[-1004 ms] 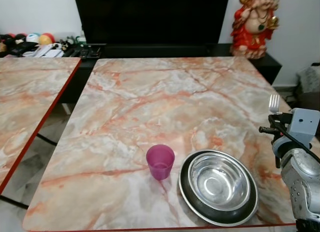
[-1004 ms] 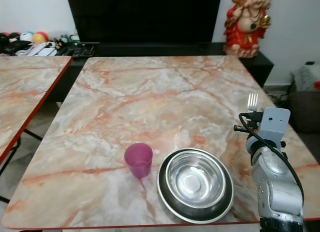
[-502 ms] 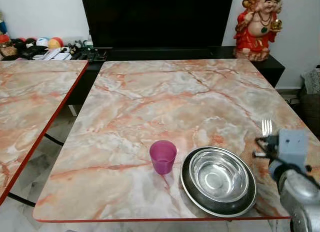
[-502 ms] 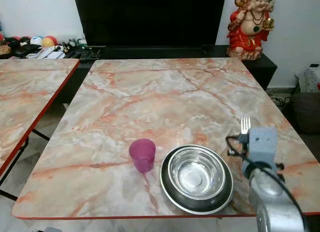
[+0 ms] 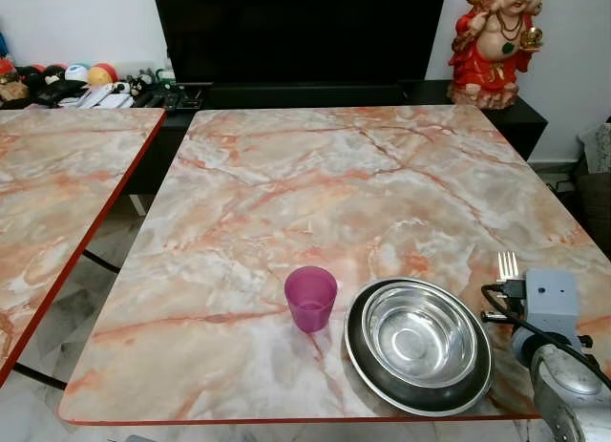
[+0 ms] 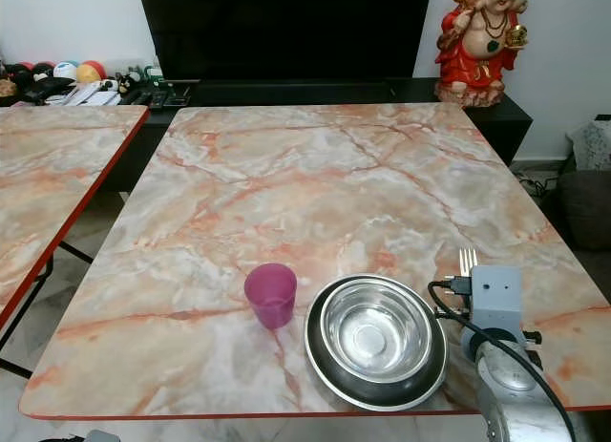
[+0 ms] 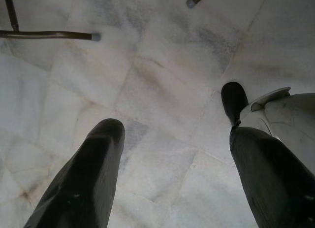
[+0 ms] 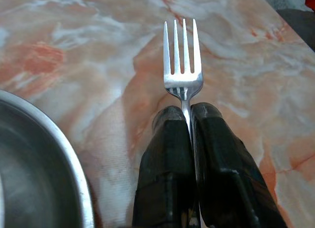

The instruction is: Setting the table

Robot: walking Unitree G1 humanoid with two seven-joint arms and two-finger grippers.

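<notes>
A steel bowl [image 5: 417,333] rests in a dark-rimmed plate [image 5: 355,351] near the front edge of the marble table [image 5: 315,184]. A purple cup [image 5: 310,297] stands just left of the plate. My right gripper [image 8: 188,114] is shut on a silver fork [image 8: 182,60], tines pointing away, low over the table right of the plate. The fork's tines [image 5: 507,264] show above my right wrist [image 5: 549,304]. My left gripper [image 7: 172,134] hangs open over the floor with nothing between its fingers.
A second marble table [image 5: 57,184] stands to the left across a gap. Behind the table are a dark TV unit [image 5: 296,36], a red figurine [image 5: 496,41] at the back right and clutter [image 5: 86,84] at the back left.
My right arm has come down with the fork, from above the table's right side to low beside the plate. The camera shifted a little.
</notes>
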